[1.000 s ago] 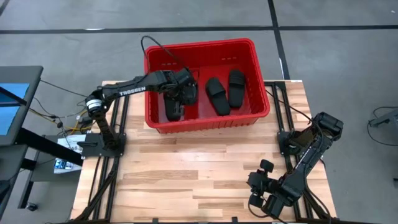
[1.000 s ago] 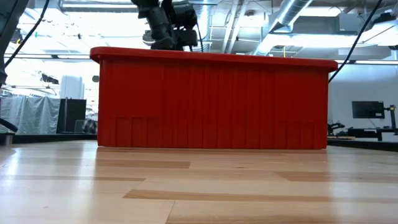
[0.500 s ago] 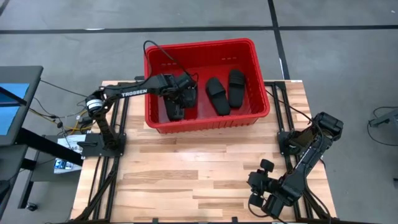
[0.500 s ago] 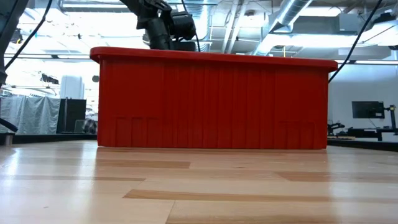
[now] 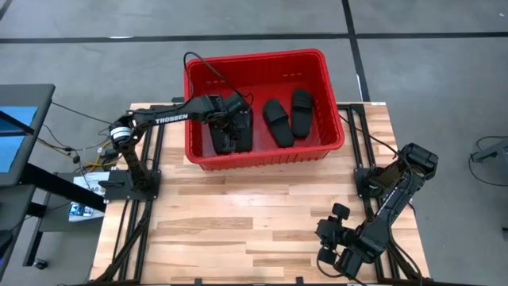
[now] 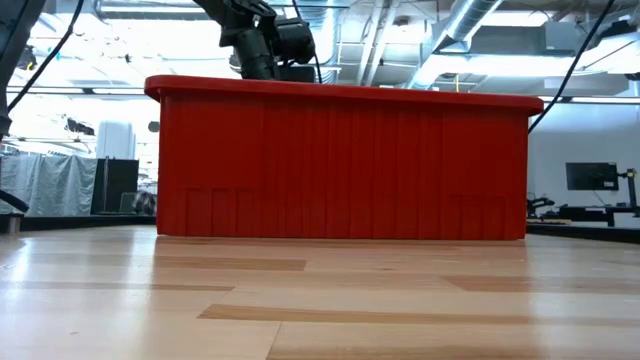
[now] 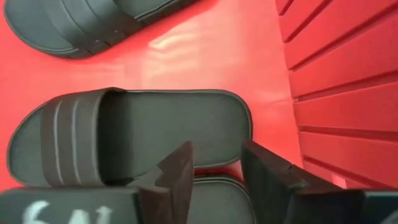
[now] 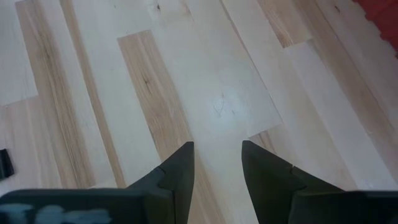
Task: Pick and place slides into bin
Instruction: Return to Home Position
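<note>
Left hand hangs empty over the slides in the bin.
Its fingers stand partly apart, holding nothing, inside the bin's left end and directly above two slides that lie side by side, long axes across the bin's short way; the other two lie alike toward the right. All four look binned, so I reckon the move is up and back over the left rim. Right hand, parted and empty, waits by the desk's right edge, well apart from the bin.
</note>
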Robot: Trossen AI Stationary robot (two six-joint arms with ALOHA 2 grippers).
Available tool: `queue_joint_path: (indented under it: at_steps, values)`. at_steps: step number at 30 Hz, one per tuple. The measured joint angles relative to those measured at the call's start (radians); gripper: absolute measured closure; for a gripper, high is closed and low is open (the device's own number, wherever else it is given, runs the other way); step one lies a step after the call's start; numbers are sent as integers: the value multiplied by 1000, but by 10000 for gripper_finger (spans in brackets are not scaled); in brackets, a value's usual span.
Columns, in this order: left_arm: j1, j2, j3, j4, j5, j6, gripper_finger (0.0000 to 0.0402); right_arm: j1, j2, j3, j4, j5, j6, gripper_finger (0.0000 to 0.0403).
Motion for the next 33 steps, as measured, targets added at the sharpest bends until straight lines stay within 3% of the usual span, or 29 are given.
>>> queue_joint_path:
  at_steps: [9, 15, 21, 26, 33]
  values:
    - [0, 0, 4, -27, -12, -37, 263, 0, 0, 0, 0, 0, 0, 278]
    - [0, 0, 82, -210, -57, -69, 263, 0, 0, 0, -8, 1, -8, 278]
    - [-3, -1, 257, -426, -46, -76, 262, 0, 0, 0, -28, 13, -10, 278]
    - [-14, -13, 464, -542, 31, -98, 262, 0, 0, 0, -30, 62, -28, 278]
    - [-56, -134, 685, -453, 130, -207, 262, -28, 0, 0, -40, 81, -43, 278]
